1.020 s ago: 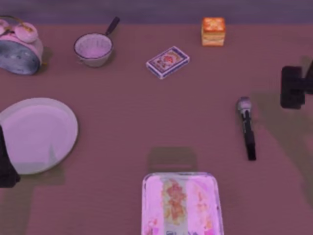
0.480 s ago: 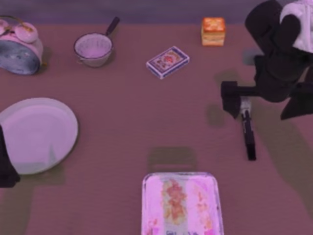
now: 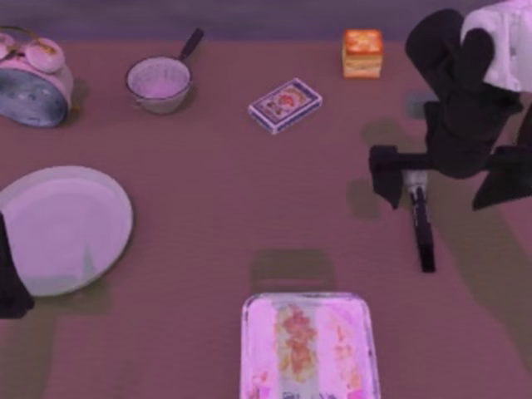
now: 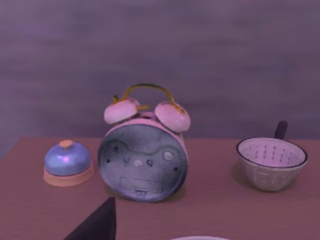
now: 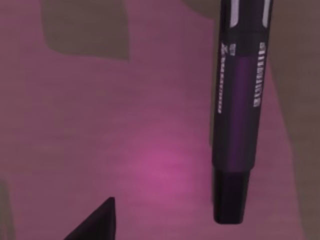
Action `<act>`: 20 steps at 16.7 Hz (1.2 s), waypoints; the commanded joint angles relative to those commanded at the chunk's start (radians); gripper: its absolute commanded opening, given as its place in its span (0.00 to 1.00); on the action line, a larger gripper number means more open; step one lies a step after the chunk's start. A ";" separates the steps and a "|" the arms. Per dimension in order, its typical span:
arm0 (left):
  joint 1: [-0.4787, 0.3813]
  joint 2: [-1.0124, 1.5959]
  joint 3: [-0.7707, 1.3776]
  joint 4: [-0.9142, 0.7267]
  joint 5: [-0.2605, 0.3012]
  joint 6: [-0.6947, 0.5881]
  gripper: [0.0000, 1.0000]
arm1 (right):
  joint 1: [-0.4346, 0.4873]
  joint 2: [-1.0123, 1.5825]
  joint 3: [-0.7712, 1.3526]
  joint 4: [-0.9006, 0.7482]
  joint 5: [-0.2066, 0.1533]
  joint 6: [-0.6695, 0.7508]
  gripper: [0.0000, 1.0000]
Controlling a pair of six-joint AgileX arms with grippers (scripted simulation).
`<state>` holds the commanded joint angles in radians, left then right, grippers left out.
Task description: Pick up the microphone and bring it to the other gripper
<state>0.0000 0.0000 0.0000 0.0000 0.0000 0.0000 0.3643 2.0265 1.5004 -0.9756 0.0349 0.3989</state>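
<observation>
The counter (image 3: 216,216) carries a plate (image 3: 62,229) at nine o'clock and the microphone (image 3: 421,224) at three, lying flat, head under the right gripper (image 3: 399,179). Only the right wrist view shows the handle's lettering, with one fingertip (image 5: 95,222) beside it; I cannot tell whether those fingers are apart. Only the left wrist view shows a bell (image 4: 67,162) beside the clock (image 4: 142,162). The left gripper (image 3: 10,287) is parked at eight o'clock; its fingers' state is unclear. Since half a second ago, the right arm has edged slightly lower over the head.

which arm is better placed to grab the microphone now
Right. The right gripper hangs over the head end of the microphone at the table's right side, while the left gripper sits parked far off at the left edge beside the plate.
</observation>
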 joint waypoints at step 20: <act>0.000 0.000 0.000 0.000 0.000 0.000 1.00 | -0.002 0.187 -0.133 0.320 0.002 -0.003 0.55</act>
<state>0.0000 0.0000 0.0000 0.0000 0.0000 0.0000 0.3620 2.2139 1.3673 -0.6558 0.0369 0.3954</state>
